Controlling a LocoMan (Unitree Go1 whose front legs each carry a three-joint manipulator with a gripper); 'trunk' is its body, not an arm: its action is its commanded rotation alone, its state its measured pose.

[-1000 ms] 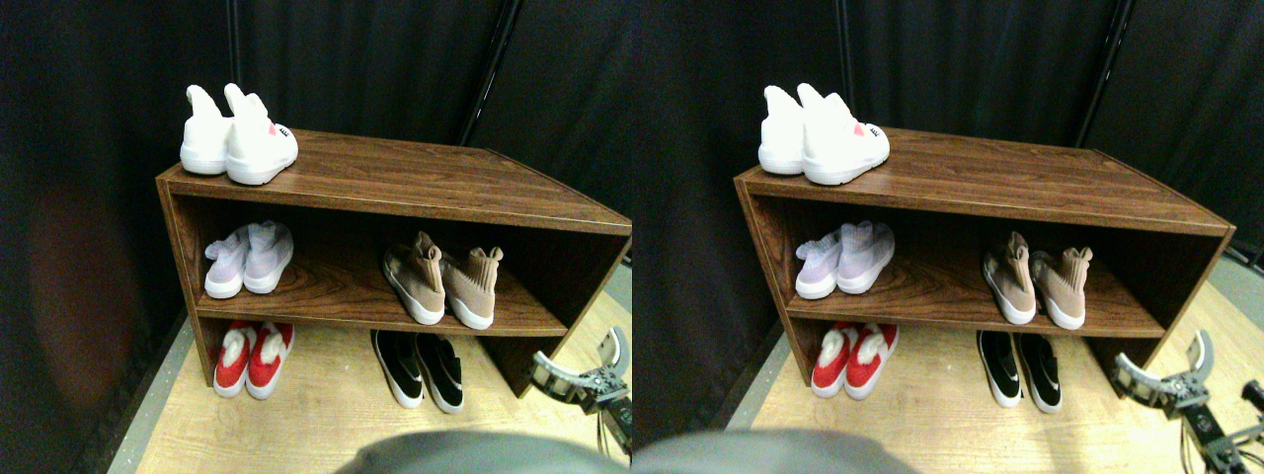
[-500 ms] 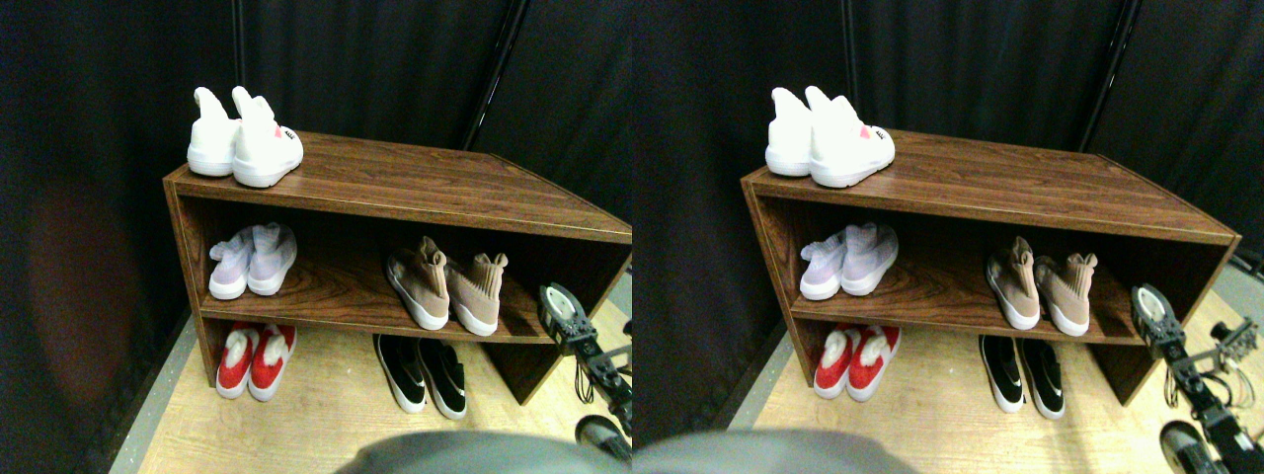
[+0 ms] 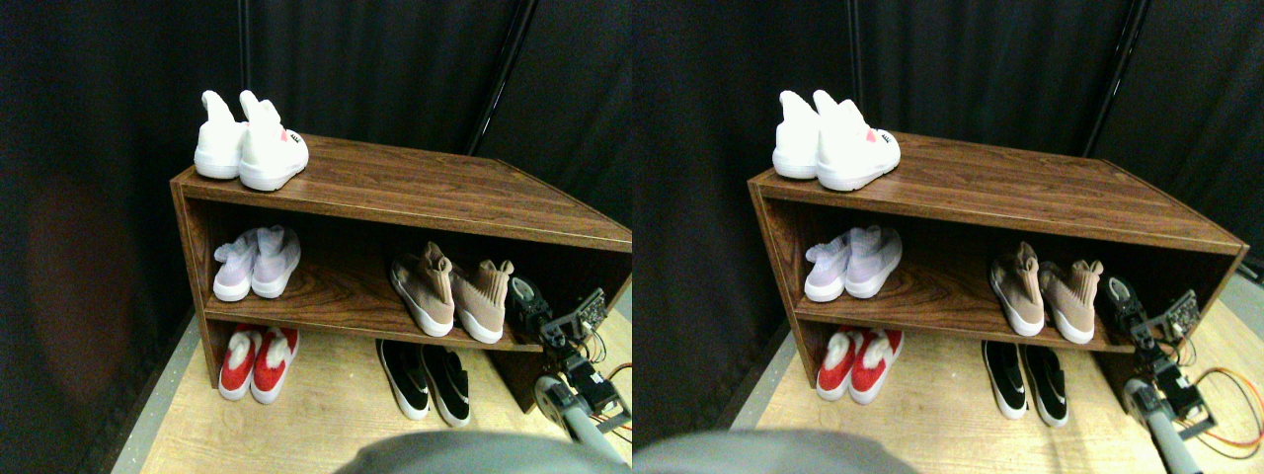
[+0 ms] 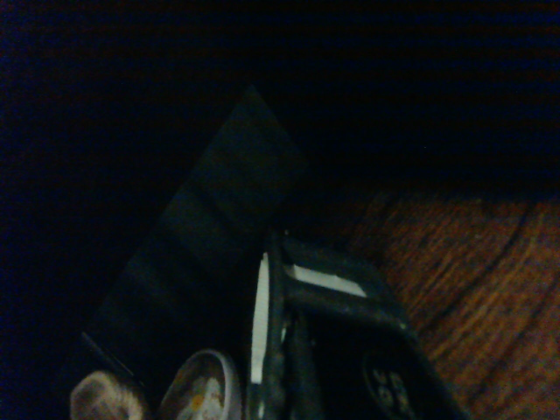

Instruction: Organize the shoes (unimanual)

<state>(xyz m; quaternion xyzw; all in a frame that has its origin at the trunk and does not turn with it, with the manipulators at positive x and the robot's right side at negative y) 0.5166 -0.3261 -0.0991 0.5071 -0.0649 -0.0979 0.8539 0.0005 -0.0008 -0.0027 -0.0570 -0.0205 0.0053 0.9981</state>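
Black curtains hang behind a low rack [image 3: 415,193] of dark wood-grain board, standing on a pale plank floor [image 3: 326,405]. On its flat top, at the left end, sits a pair of white high sock-shoes [image 3: 252,143], soft and rounded, one with a pink mark on its side. On the middle shelf a pale lilac knit pair [image 3: 257,262] sits to the left, and the tan knit high sock-shoes [image 3: 449,288] with white soles sit to the right, heels outward, side by side and touching. Below, on the floor, red knit shoes [image 3: 255,360] with white trim stand at the left and the black low slip-ons [image 3: 427,380] with white soles at the right.

The right gripper [image 3: 528,301] has its dark framed jaw just inside the middle shelf, just beside the right tan shoe; whether it touches the shoe I cannot tell. From the wrist camera I see only the jaw's dark open frame [image 4: 341,350] over reddish wood grain [image 4: 490,289], so whether the jaws stand apart or closed cannot be told.
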